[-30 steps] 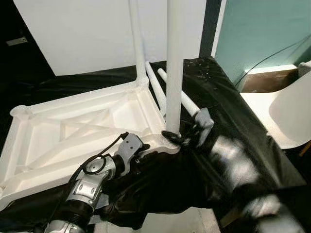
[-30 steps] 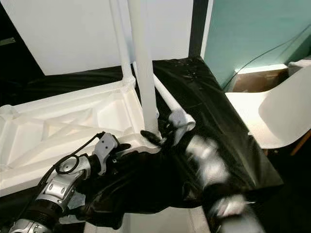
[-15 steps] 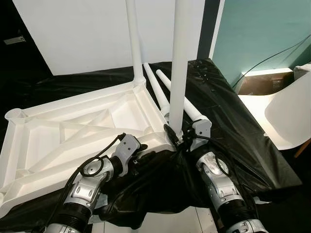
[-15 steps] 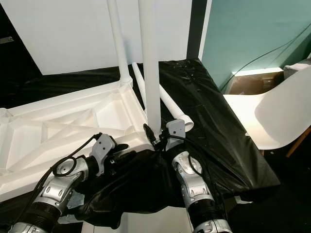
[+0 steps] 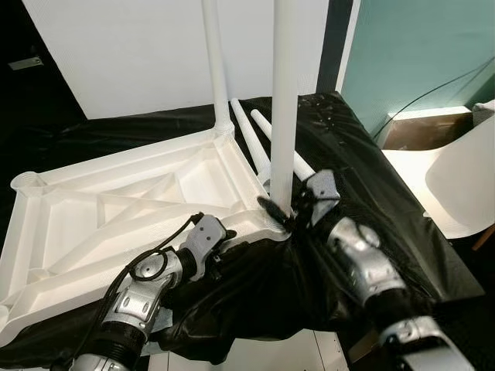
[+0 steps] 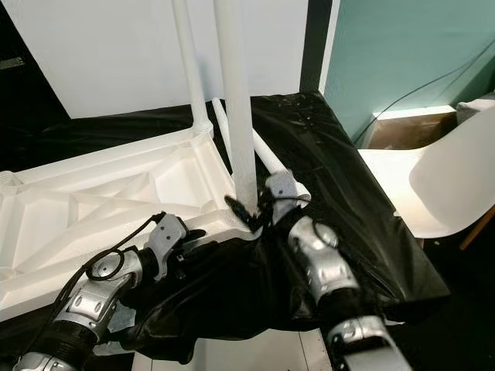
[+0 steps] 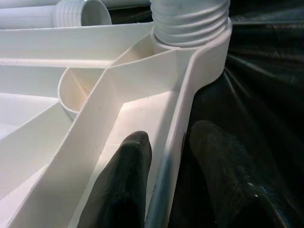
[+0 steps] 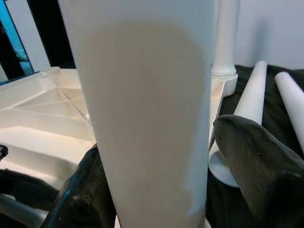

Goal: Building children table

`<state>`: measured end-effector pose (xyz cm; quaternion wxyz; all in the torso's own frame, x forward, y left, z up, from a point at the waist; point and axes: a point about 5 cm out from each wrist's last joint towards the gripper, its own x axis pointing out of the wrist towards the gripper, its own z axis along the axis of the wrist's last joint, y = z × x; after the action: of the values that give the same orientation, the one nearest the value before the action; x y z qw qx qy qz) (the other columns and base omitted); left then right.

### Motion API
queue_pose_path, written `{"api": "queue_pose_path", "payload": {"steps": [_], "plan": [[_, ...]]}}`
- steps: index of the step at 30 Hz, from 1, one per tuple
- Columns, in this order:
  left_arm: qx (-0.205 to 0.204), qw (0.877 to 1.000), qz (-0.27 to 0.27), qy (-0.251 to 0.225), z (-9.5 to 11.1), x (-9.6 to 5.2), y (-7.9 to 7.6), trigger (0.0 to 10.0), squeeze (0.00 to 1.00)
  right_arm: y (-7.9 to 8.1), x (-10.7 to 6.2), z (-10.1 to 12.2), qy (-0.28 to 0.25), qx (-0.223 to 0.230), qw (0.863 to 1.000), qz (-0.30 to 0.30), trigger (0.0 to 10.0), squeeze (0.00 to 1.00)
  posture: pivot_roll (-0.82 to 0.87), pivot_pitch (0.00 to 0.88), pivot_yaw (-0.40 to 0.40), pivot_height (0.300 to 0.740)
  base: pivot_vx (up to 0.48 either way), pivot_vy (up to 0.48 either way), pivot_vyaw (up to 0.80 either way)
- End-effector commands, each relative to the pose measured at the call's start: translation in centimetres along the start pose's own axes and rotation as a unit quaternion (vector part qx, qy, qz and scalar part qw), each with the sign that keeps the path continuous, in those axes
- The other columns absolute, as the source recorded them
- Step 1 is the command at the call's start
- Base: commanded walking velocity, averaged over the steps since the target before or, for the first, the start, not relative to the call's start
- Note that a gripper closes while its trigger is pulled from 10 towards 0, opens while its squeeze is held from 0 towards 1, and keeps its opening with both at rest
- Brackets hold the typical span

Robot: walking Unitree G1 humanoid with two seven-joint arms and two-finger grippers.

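Nearest: left gripper (image 7: 164,190) open astride the rim of the upturned tabletop (image 5: 116,216) on the black-draped bench (image 5: 363,178). Beyond: right gripper (image 5: 290,212) closed around upright leg (image 5: 283,108) at corner socket (image 7: 192,35). Risk: cross-threading if leg tilts; spare legs (image 5: 251,143) just behind, knockable.

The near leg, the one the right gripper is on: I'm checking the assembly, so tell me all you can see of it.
The near leg is a smooth white tube, plastic by its look, upright in the near corner socket of the upturned tabletop. Its top is out of frame. Ribbed threads show above the socket, so it seems not fully screwed in. The right gripper holds its base, a finger on each side.
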<state>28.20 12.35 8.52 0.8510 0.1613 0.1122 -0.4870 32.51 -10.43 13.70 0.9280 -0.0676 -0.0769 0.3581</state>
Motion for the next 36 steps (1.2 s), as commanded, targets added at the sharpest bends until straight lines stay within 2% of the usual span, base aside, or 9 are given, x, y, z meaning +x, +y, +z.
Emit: {"api": "queue_pose_path", "payload": {"steps": [1, 12, 16, 17, 19, 30, 31, 32, 36], "plan": [[-0.044, 0.997, -0.017, 0.065, -2.5, 0.5, -1.3, 10.0, 0.00, -0.3, -0.1, -0.3, 0.013, 0.007, 1.000, 0.004, 10.0, 0.00, -0.01, 0.000, 0.031, 0.740, 0.000, 0.000, 0.00], [-0.036, 0.993, -0.012, 0.111, -2.4, 1.2, -1.0, 10.0, 0.00, -0.8, -0.2, -0.3, 0.037, -0.022, 0.997, 0.071, 10.0, 0.00, -0.02, 0.000, 0.037, 0.740, 0.000, 0.000, 0.00], [-0.060, 0.990, -0.008, 0.125, -2.2, 1.7, -0.8, 10.0, 0.00, -1.2, -0.1, -0.3, 0.041, -0.030, 0.995, 0.085, 10.0, 0.00, -0.02, 0.000, 0.037, 0.740, 0.000, 0.000, 0.00], [-0.071, 0.990, -0.007, 0.124, -2.1, 1.8, -0.9, 0.7, 0.00, -1.2, 0.0, -0.2, 0.042, -0.031, 0.995, 0.088, 10.0, 0.00, -0.02, 0.000, 0.037, 0.740, 0.000, 0.000, 0.00], [-0.076, 0.989, -0.014, 0.123, -2.1, 1.8, -1.0, 0.0, 0.00, -1.3, 0.1, -0.2, 0.043, -0.031, 0.994, 0.091, 10.0, 0.00, -0.01, 0.000, 0.036, 0.740, 0.000, 0.000, 0.00], [-0.075, 0.987, -0.054, 0.129, -2.5, 1.2, -2.1, 0.0, 0.00, -0.9, 0.3, -0.4, 0.057, -0.036, 0.989, 0.130, 10.0, 0.00, -0.01, 0.000, 0.032, 0.740, 0.000, 0.000, 0.00], [-0.075, 0.987, -0.049, 0.132, -2.5, 1.2, -2.0, 10.0, 0.00, -1.0, 0.3, -0.5, 0.063, -0.038, 0.988, 0.136, 5.0, 0.00, -0.01, 0.000, 0.032, 0.740, 0.000, 0.000, 0.00], [-0.075, 0.987, -0.037, 0.134, -2.4, 1.3, -1.7, 10.0, 0.00, -1.1, 0.2, -0.7, 0.073, -0.042, 0.986, 0.145, 0.0, 0.00, -0.01, 0.000, 0.032, 0.740, 0.000, 0.000, 0.00], [-0.074, 0.988, -0.025, 0.136, -2.3, 1.4, -1.3, 10.0, 0.00, -1.3, 0.0, -1.1, 0.094, -0.043, 0.983, 0.152, 0.0, 0.00, -0.01, 0.000, 0.031, 0.740, 0.000, 0.000, 0.00]]}}
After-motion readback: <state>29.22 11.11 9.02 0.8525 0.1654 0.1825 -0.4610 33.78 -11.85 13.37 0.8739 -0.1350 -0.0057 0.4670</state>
